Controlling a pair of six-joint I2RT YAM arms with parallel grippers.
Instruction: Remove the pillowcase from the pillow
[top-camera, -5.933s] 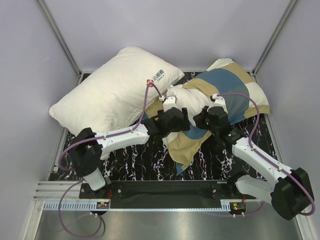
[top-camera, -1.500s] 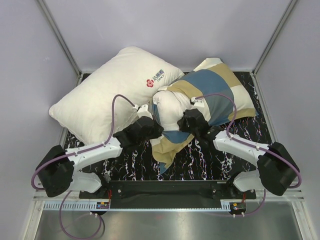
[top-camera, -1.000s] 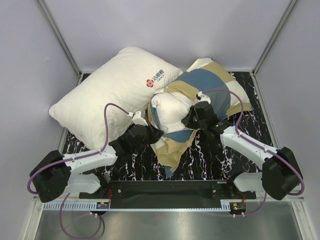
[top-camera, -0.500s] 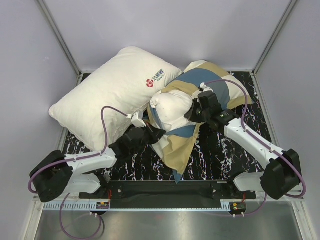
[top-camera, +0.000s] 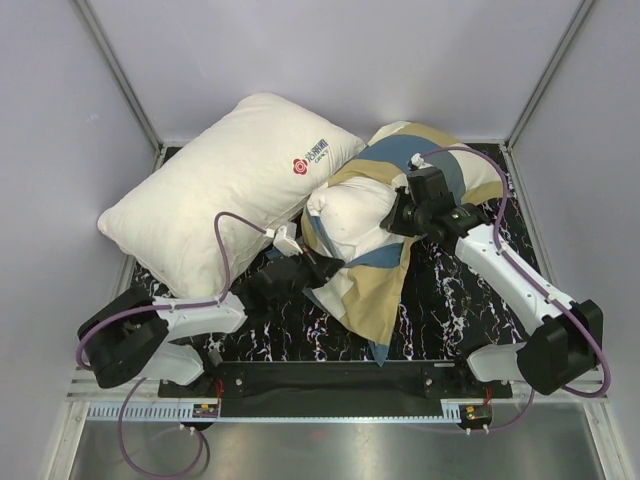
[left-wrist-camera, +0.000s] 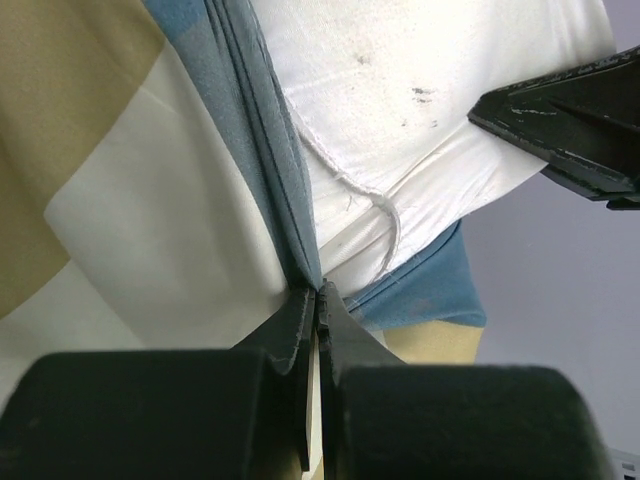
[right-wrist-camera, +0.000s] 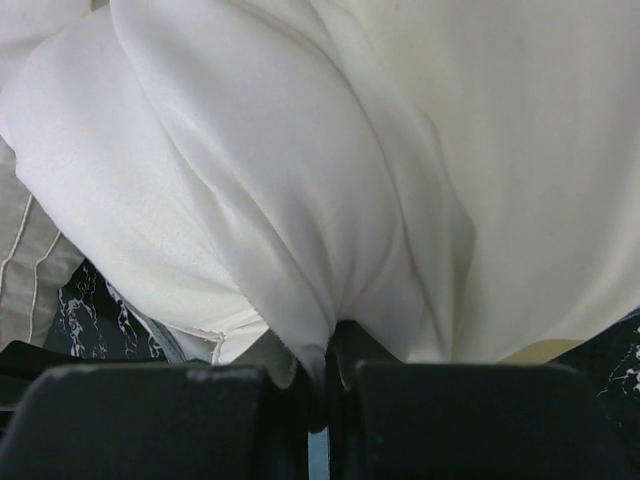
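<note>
The checked teal, tan and cream pillowcase still covers the far part of the plain off-white pillow, whose near end bulges out bare. My left gripper is shut on the pillowcase's open edge; in the left wrist view it pinches a blue fold of the pillowcase beside the bare pillow. My right gripper is shut on the pillow's right side; in the right wrist view it holds a bunch of the pillow's white cloth. The loose pillowcase trails toward the near edge.
A second white pillow with a red logo lies at the back left, touching the worked pillow. The black marbled table top is walled on three sides. A black rail runs along the near edge between the arm bases.
My right gripper has held the pillow nearly in place. My left gripper has closed on the pillowcase edge. The loose pillowcase now hangs lower, toward the near edge.
</note>
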